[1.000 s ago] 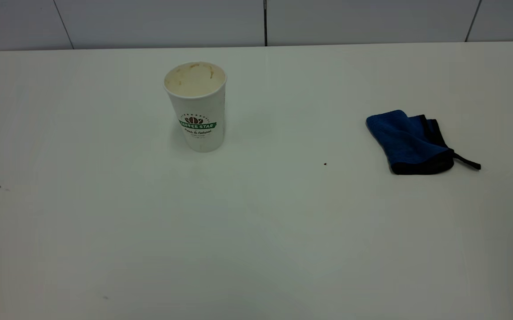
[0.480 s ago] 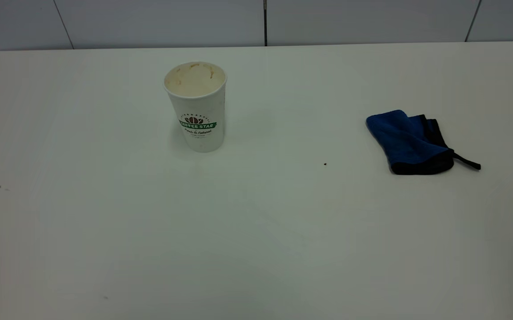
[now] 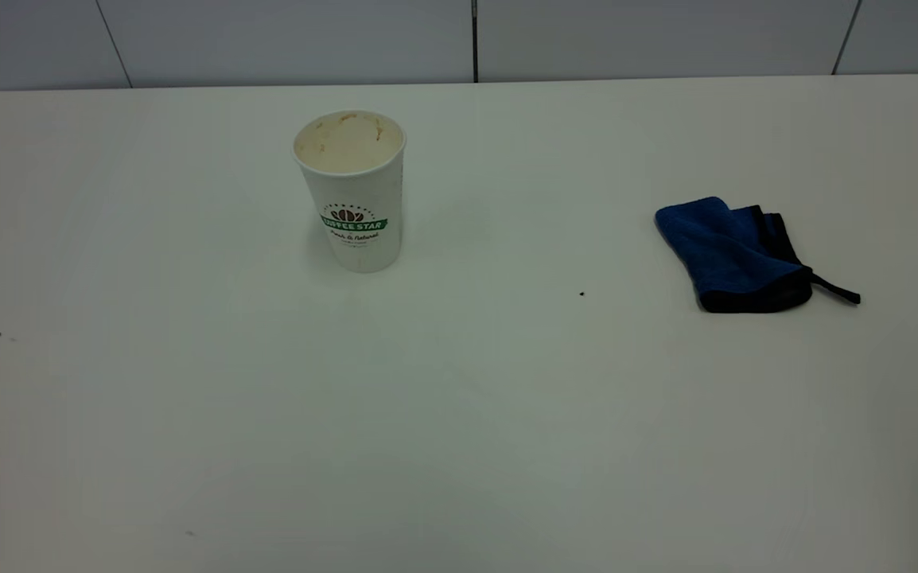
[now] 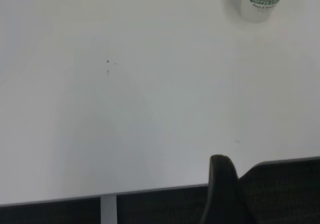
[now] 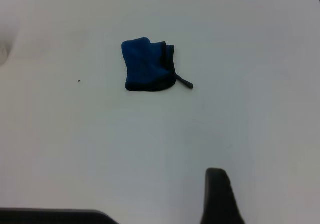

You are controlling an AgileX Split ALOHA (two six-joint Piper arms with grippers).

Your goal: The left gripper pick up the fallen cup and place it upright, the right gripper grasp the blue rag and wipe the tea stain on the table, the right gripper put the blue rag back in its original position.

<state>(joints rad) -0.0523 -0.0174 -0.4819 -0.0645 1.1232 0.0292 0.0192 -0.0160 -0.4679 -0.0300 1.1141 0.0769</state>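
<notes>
We find the cup point(image 3: 352, 189) standing upright on the table point(image 3: 459, 414), mouth up, toward the far left-centre of the exterior view. Its green banner logo faces the camera, and brown marks show on the cream inner wall near the rim. In the left wrist view only the lower part of the cup point(image 4: 261, 2) appears, at the edge of the picture.

We find the rag point(image 3: 733, 255) lying folded on the table, well apart from the cup, on the right side. Its black edging runs along the near and right edges, and a thin black strap point(image 3: 837, 290) trails from its near right corner, flat on the surface. The right wrist view shows the same rag point(image 5: 148, 64) lying alone, with nothing touching it.

A tiny black speck point(image 3: 581, 294) lies on the table between cup and rag, nearer the rag. We can make out no brown puddle on the tabletop in any view.

Neither arm appears in the exterior view. Each wrist view shows only one dark finger tip: the left gripper point(image 4: 223, 189) and the right gripper point(image 5: 218, 196). Both are well apart from cup and rag. We cannot tell whether either pincer is spread or pressed together.
</notes>
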